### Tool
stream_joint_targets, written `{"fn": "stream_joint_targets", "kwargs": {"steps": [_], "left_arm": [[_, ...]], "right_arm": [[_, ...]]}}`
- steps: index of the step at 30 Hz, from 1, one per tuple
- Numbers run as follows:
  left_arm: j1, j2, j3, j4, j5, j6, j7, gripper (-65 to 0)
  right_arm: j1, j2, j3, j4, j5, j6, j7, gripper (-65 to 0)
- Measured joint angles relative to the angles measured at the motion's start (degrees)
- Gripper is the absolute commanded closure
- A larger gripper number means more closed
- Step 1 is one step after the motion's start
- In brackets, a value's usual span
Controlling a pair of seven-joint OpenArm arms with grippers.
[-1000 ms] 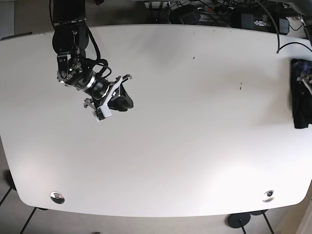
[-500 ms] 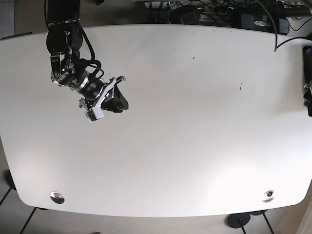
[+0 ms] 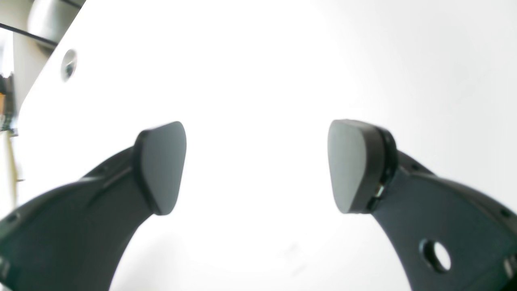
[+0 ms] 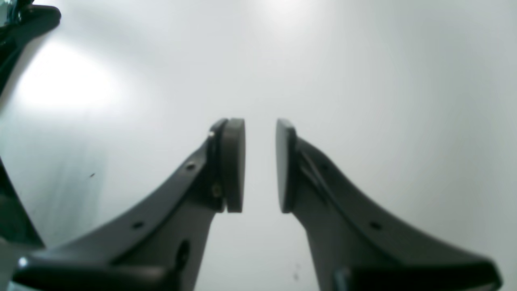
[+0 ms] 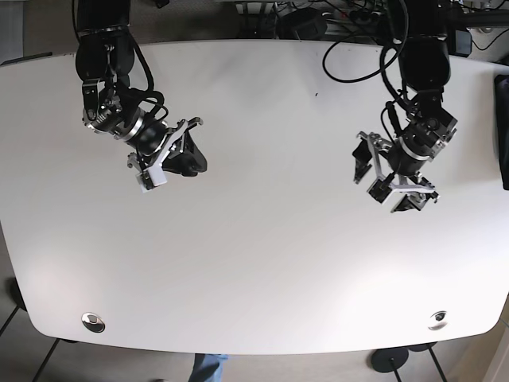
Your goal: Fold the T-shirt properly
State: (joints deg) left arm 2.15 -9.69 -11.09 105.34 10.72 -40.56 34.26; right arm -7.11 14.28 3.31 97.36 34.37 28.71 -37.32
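Two pincers over bare white table (image 5: pixel 262 263); no T-shirt beneath or between either, so folding not visibly begun. Left pincer (image 3: pixel 256 165): matte grey pads well apart, empty. Right pincer (image 4: pixel 260 165): flat pads nearly together, thin gap, gripping nothing. Tabletop smooth, glossy, faintly specked. Dark object at table edge unidentifiable.

White table (image 5: pixel 262 263), dark grey fingers (image 3: pixel 161 165)

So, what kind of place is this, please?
Probably a robotics lab or test bench. Two robot arms, with the left gripper and the right gripper, work over a bare white table, and cables and electronics lie behind it.
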Motion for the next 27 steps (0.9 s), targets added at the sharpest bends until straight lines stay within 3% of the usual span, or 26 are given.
{"fn": "stream_joint_targets", "kwargs": {"steps": [2,4,6,9,11,13,15,18,21,27], "left_arm": [[0.59,3.74,0.31,0.37,-0.22,2.08,-0.11,-50.4],[2.32,6.71,1.44,0.42,0.07,9.29,-0.57,-50.4],[4.22,9.03,3.06,0.42,0.20,13.66,-2.51,-50.4],[9.86,13.92,4.63,0.44,0.00,23.06,-12.24,-50.4],[15.21,16.59,5.88,1.14,-0.09,29.55,-21.97,-50.4],[19.45,16.90,7.34,3.19,-0.04,32.52,-26.53,-50.4],[26.38,16.57,11.50,7.37,-0.24,32.11,-26.64,-50.4],[33.29,16.61,12.81,8.85,-0.42,31.98,-27.21,-50.4],[35.04,16.46,12.59,8.70,-0.42,32.63,-26.97,-50.4],[34.64,16.44,10.27,8.28,-0.39,32.65,-26.40,-50.8]], "right_arm": [[-1.01,0.22,2.45,0.00,-0.35,-0.35,0.70,-12.0],[-1.66,0.63,3.32,0.00,-0.52,-0.24,0.83,-12.0],[-2.69,0.81,4.79,0.50,-0.96,-0.15,1.09,-12.0],[-6.08,0.85,6.29,5.55,-7.82,-0.22,1.05,-12.0],[-8.94,-1.99,6.62,11.72,-14.97,-0.15,0.90,-12.0],[-11.52,-4.09,7.58,15.37,-17.14,1.11,1.62,-12.0],[-14.43,-6.34,10.36,16.63,-19.58,0.42,0.81,-12.0],[-18.29,-6.40,11.41,17.00,-19.54,0.74,1.05,-12.0],[-19.96,-6.80,12.41,16.98,-19.19,3.32,1.05,-12.2],[-18.71,-6.93,10.78,16.92,-19.50,3.76,1.03,-13.2]]}}
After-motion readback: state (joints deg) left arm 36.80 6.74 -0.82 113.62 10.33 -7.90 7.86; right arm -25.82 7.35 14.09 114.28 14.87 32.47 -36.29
